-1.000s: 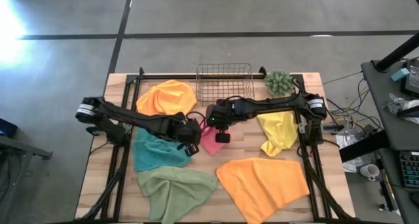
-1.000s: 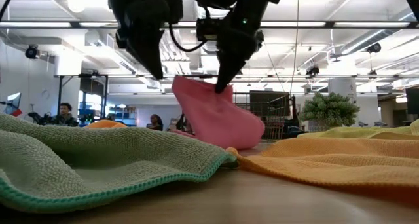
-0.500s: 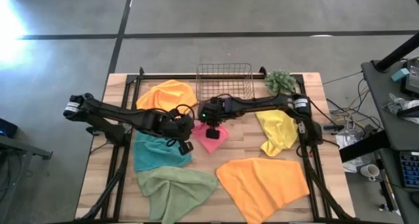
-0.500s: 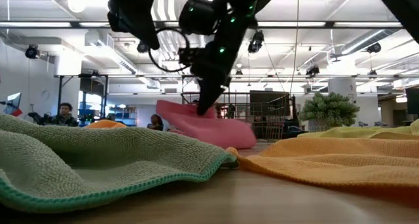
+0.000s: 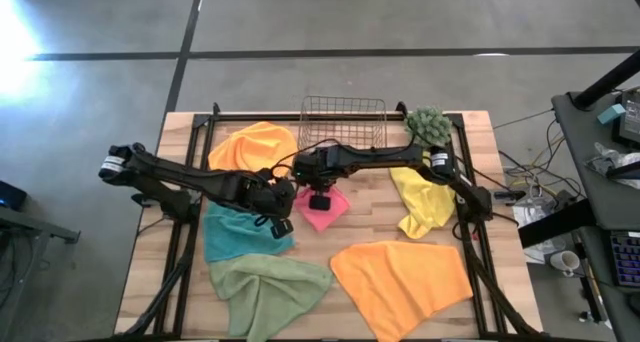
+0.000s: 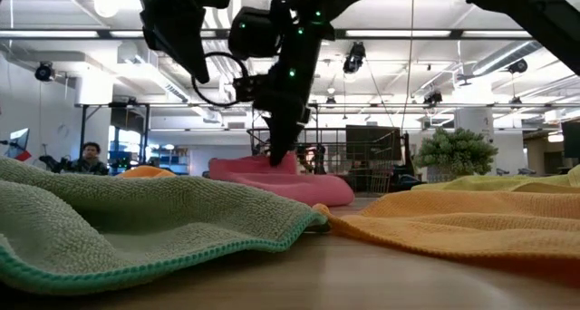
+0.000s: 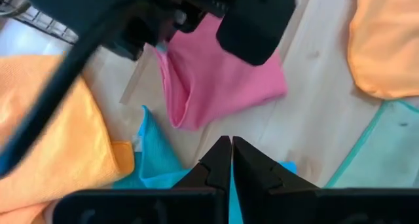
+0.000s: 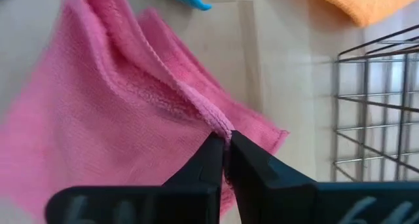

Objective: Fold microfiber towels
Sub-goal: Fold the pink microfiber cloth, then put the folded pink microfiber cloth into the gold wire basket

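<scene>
Crowding the pinched pink towel (image 5: 323,210): teal towel (image 5: 235,235), not touching.

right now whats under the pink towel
Bare wooden table shows all around the pink towel, which lies doubled over on itself. The right gripper pinches its folded edge. Whatever sits beneath the layers is covered, so nothing else can be confirmed.

Lighting: bright, even, from rows of ceiling strip lights (image 6: 471,33) in the low view. Glare: white patch on the grey concrete floor (image 5: 20,37), high view. Shadows: soft, short, under the dark robot arms. Focus: nearest sage green microfibre towel (image 6: 136,224) slightly soft; dark wrist-camera fingers (image 7: 226,162) blurred.
</scene>
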